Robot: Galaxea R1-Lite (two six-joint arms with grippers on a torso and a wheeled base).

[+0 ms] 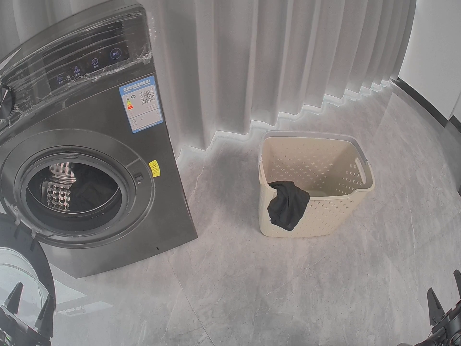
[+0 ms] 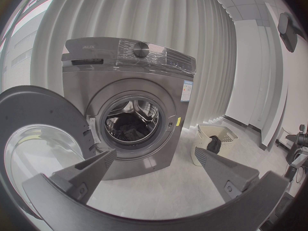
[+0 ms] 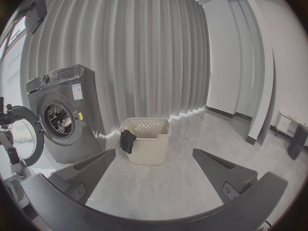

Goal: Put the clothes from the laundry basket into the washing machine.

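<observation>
A grey washing machine (image 1: 91,121) stands at the left with its round door (image 2: 35,125) swung open. Dark clothes (image 2: 128,129) lie inside the drum. A cream laundry basket (image 1: 336,169) sits on the floor to the right of it, and a black garment (image 1: 287,205) hangs over its front rim. My left gripper (image 2: 154,153) is open and empty, low in front of the machine. My right gripper (image 3: 154,154) is open and empty too, low and well back from the basket (image 3: 147,143).
Grey curtains (image 1: 269,39) hang behind the machine and the basket. The grey tiled floor (image 1: 297,284) between me and the basket is bare. A white wall with a dark skirting (image 1: 422,97) runs along the right side.
</observation>
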